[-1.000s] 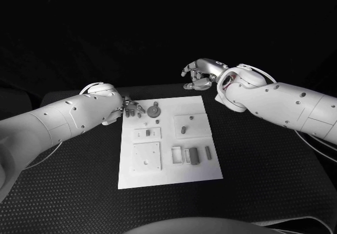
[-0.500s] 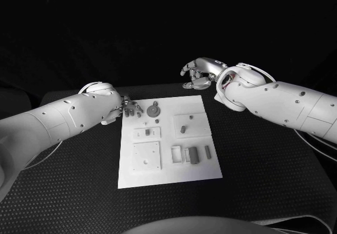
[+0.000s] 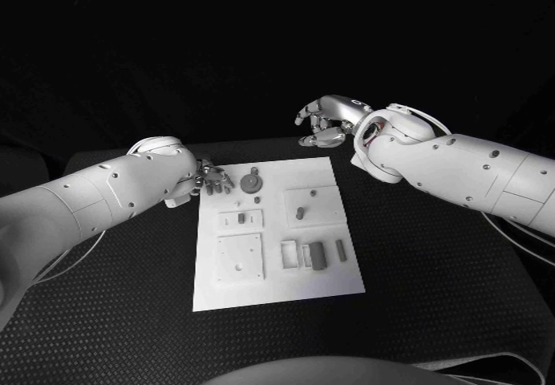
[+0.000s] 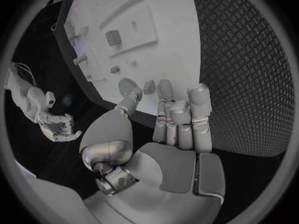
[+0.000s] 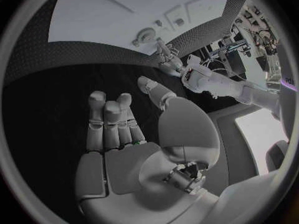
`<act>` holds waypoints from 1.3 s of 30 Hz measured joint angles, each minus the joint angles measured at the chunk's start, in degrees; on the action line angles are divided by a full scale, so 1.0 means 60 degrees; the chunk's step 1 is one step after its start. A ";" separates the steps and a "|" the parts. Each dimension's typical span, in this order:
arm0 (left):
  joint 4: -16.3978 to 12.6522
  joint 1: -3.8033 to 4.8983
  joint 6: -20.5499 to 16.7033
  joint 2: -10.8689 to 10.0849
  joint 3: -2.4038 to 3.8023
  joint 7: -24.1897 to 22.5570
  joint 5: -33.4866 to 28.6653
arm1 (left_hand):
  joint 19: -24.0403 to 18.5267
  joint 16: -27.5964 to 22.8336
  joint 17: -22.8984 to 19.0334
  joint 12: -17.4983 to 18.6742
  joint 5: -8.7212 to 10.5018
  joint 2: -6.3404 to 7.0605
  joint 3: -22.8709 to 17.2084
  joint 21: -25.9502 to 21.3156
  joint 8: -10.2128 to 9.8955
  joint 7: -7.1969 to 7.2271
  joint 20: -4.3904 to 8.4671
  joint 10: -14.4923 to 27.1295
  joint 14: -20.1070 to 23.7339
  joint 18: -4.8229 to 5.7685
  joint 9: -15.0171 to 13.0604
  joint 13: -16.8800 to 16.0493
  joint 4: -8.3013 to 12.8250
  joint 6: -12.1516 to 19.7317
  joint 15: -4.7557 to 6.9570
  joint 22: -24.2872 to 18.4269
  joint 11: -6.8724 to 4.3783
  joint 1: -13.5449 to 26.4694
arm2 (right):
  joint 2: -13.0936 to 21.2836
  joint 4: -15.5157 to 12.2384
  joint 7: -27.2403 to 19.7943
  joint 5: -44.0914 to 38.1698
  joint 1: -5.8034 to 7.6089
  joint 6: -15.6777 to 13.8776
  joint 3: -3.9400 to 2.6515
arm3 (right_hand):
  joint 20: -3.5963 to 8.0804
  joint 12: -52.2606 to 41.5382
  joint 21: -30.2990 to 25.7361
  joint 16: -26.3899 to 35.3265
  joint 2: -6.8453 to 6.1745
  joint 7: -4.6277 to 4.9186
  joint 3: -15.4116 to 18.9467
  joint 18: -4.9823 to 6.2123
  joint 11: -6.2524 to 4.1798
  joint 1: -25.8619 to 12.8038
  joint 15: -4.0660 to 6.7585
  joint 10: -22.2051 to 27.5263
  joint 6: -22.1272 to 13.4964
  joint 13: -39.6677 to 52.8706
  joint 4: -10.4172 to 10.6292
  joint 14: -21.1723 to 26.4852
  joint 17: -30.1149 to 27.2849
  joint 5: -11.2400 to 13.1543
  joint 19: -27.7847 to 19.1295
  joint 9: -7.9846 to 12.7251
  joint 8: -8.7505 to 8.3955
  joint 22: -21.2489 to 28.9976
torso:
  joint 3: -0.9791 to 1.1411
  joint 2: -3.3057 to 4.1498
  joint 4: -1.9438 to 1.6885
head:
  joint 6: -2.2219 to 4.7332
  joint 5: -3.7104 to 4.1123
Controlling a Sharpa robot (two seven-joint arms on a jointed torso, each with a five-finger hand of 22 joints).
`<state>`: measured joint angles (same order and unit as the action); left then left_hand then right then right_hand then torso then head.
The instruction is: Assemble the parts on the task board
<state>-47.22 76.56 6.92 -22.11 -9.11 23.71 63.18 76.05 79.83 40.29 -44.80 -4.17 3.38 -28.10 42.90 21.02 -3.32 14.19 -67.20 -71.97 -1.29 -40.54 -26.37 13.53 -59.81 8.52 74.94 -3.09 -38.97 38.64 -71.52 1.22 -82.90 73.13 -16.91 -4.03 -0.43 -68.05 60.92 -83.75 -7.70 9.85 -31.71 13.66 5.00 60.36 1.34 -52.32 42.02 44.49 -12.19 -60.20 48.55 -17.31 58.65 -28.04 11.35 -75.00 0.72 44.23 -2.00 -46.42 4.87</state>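
The white task board lies mid-table with grey parts on it. A round gear and a small piece sit near its far left corner. A peg stands in a raised square, and two bars lie at the right. My left hand hovers at the board's far left edge, holding nothing; in the left wrist view its thumb points at the gear on the board. My right hand hangs raised beyond the far edge, fingers loosely bent and empty.
The black textured table surrounds the board on all sides. Two white raised plates occupy the board's left half. In the right wrist view the left hand sits beside the gear.
My left hand has barely moved, staying just left of the gear. The right hand has not moved. The parts have not moved.
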 measured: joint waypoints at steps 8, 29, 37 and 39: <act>0.0001 0.0000 0.0003 -0.0001 0.0000 -0.0036 -0.0216 | -0.0014 0.0000 -0.0001 0.0000 0.0000 0.0026 0.0000 0.0000 0.0000 0.0003 -0.0014 0.0000 0.0000 -0.0001 0.0001 0.0009 0.0000 0.0000 0.0000 -0.0001 0.0001 -0.0026 | 0.0009 -0.0003 0.0004 0.0000 0.0000 0.0010 0.0000 | -0.0001 -0.0015 0.0000 0.0000 0.0000 0.0000 0.0000 0.0000 0.0000 0.0000 0.0000 0.0000 0.0000 0.0000 0.0000 0.0000 0.0000 0.0000 0.0000 0.0009 0.0000 0.0000 | 0.0002 0.0001 -0.0005 | 0.0016 0.0047; 0.0153 -0.0001 0.0045 0.0039 0.0001 -0.0071 -0.0574 | 0.0022 0.0000 -0.0002 -0.0003 -0.0090 -0.0225 0.0028 0.0000 0.0000 0.0010 0.0019 -0.0004 0.0000 -0.0001 0.0002 0.0069 0.0181 -0.0014 0.0000 -0.0003 0.0004 -0.0278 | -0.0004 0.0007 0.0006 0.0000 0.0000 0.0025 0.0000 | -0.0007 -0.0039 0.0000 0.0000 0.0000 0.0000 0.0000 -0.0001 0.0000 0.0000 0.0000 0.0000 0.0000 -0.0007 0.0000 0.0000 0.0001 0.0000 -0.0005 0.0018 0.0000 0.0000 | 0.0002 0.0003 0.0005 | -0.0017 0.0048; 0.0149 0.0000 0.0105 0.0049 0.0003 -0.0071 -0.0625 | 0.0107 0.0000 -0.0003 -0.0105 0.0144 -0.0204 -0.0454 0.0000 0.0000 0.0051 0.0037 -0.0041 -0.0022 0.0001 -0.0005 0.0142 -0.0054 -0.0109 0.0022 -0.0004 0.0041 -0.0575 | -0.0004 0.0004 0.0007 0.0000 0.0000 0.0031 0.0000 | -0.0018 -0.0038 0.0000 0.0000 0.0000 0.0000 0.0000 -0.0001 0.0000 0.0000 0.0000 0.0000 0.0000 -0.0007 0.0000 0.0000 0.0002 0.0000 -0.0016 0.0018 0.0000 0.0000 | 0.0002 0.0003 0.0002 | -0.0027 0.0064; 0.0148 0.0000 0.0112 0.0051 0.0003 -0.0071 -0.0647 | 0.0110 0.0000 -0.0002 -0.0105 0.0144 -0.0203 -0.0466 0.0000 0.0000 0.0048 0.0039 -0.0042 -0.0031 0.0006 -0.0005 0.0142 -0.0065 -0.0113 0.0031 -0.0005 0.0041 -0.0575 | -0.0005 0.0003 0.0007 0.0000 0.0000 0.0032 0.0000 | -0.0018 -0.0038 0.0000 0.0000 0.0004 0.0000 0.0000 0.0000 0.0000 -0.0004 0.0000 0.0000 0.0000 -0.0007 0.0000 0.0000 0.0002 0.0000 -0.0017 0.0018 0.0000 0.0000 | 0.0002 0.0003 0.0002 | -0.0028 0.0066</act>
<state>-46.33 76.57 7.59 -21.80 -9.10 23.28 59.30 76.71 79.83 40.28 -45.43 -3.30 2.16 -30.89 42.90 21.02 -3.04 14.43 -67.45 -72.16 -1.26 -40.57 -25.52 13.14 -60.49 8.71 74.92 -2.84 -42.42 38.61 -71.50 1.26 -82.90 73.12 -16.72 -4.03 -0.53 -68.28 60.92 -83.75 -7.67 9.85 -31.71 13.66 5.00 60.33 1.34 -52.32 42.02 44.44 -12.19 -60.20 48.56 -17.31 58.55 -27.93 11.35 -75.00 0.73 44.25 -1.99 -46.59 5.26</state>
